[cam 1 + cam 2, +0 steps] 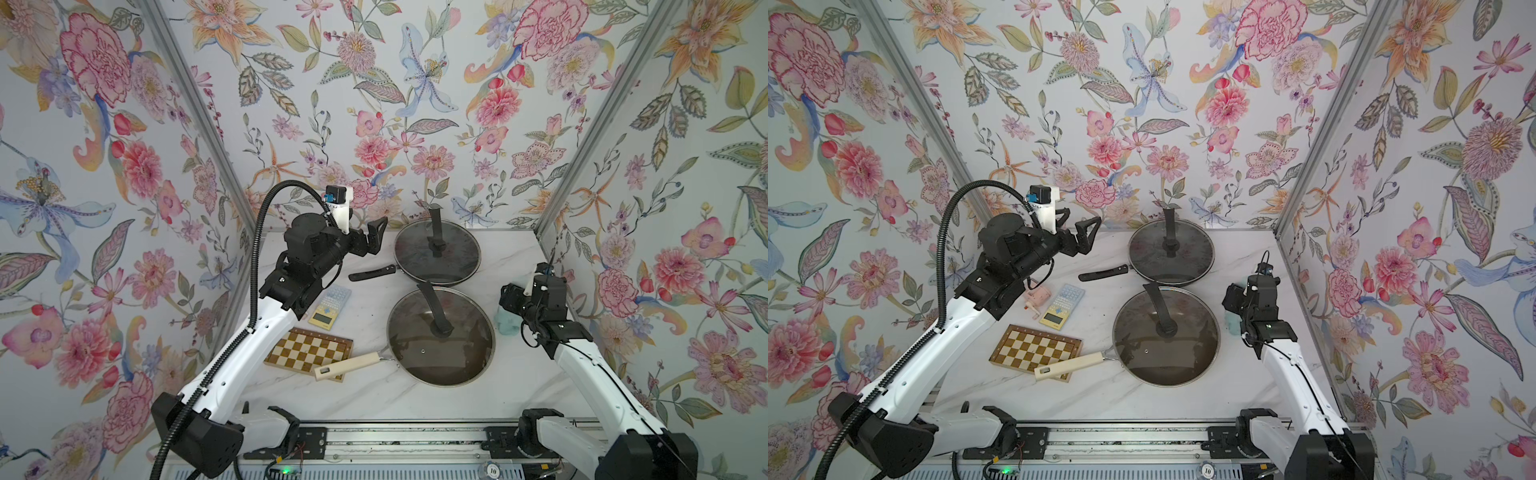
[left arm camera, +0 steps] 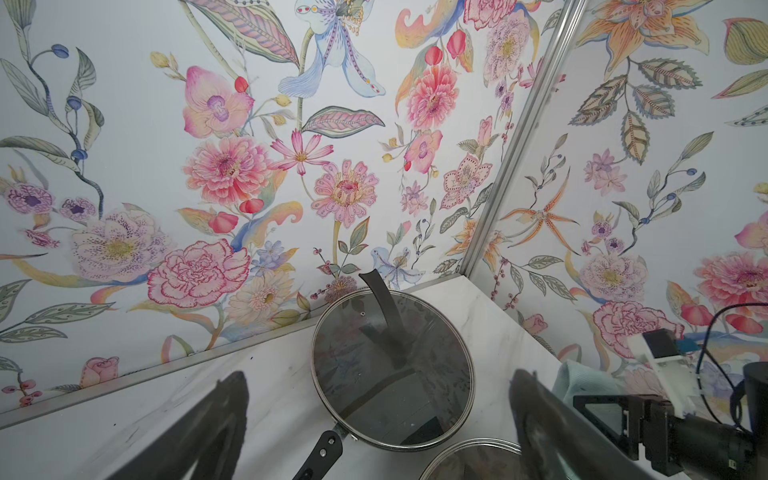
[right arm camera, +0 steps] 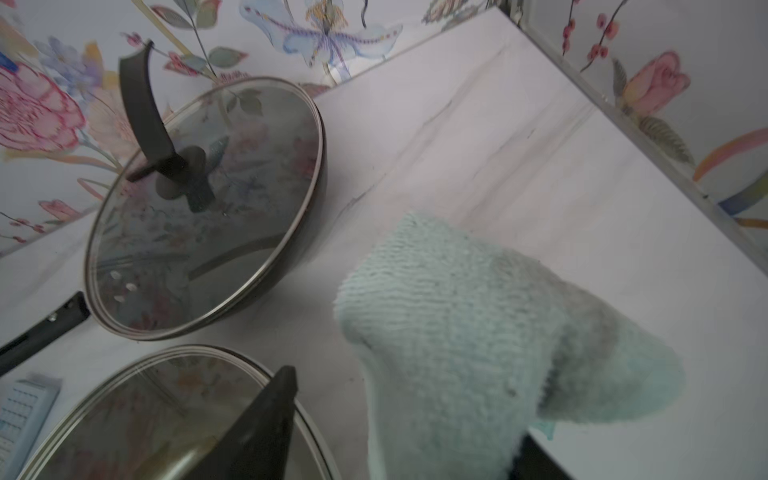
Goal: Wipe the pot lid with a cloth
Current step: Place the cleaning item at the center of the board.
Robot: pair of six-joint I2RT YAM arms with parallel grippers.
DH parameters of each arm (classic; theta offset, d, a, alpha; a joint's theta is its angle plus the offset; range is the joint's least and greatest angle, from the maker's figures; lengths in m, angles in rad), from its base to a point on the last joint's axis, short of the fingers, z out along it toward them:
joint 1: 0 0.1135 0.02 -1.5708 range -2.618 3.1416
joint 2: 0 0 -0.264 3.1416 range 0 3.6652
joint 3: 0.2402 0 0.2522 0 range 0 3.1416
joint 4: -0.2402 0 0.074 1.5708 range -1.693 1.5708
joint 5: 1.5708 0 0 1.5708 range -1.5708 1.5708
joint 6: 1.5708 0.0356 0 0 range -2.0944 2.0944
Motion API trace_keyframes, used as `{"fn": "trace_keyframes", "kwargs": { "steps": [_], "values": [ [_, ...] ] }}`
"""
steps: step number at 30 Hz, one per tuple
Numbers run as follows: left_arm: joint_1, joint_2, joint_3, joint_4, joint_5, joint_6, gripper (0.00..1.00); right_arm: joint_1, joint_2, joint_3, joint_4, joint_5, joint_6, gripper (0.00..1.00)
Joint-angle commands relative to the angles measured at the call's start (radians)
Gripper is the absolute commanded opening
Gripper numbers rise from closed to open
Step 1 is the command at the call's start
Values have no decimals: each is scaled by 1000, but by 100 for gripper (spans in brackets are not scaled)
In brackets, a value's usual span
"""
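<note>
Looks like the release step, no wiping going on now. Can spot the cloth (image 1: 505, 325) bunched up at the right side of the counter (image 1: 415, 399), just beside the near lid (image 1: 440, 345) and touching neither lid. Hard to say whether resting flat or lifted a bit. Got the right end effector (image 1: 510, 301) right on top of it, jaws parted, terry heaped over one side and clear of the other finger (image 3: 266, 419), so nothing pinched as far as can be told. Found the left end effector (image 1: 1080, 224) up in the air beside the far lid (image 1: 436, 253), spread wide, holding nothing. Next move, probably: finish opening, draw back, leave the cloth on the counter right of the near lid. No telling the intended lid for sure; betting on the near one, being closest. Worth watching the tall black lid handle (image 1: 434, 311) sticking up mid-glass, right in the wiping path, so need to work round it. Also not much room between the two pans, sitting rim to rim or nearly. Over on the left: calculator (image 1: 328, 305), chessboard (image 1: 309, 351) under the cream handle (image 1: 347, 366), some pink thing (image 1: 1038, 299). All well apart from the cloth, no bother.
</note>
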Motion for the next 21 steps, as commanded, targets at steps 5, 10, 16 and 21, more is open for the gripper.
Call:
{"fn": "trace_keyframes", "kwargs": {
  "steps": [5, 10, 16, 21],
  "values": [
    [7, -4, -22, 39, -10, -8, 98, -7, 119, 313, -475, 23, -40, 99],
    [6, -14, -46, 62, -16, -19, 98, -56, 55, 448, -581, -150, -19, 99],
    [6, -22, -69, 79, -49, -16, 98, -93, -17, 477, -513, -58, -8, 99],
    [10, -98, -143, 45, -298, 72, 99, -93, -112, 332, -358, 101, -99, 99]
  ]
}}
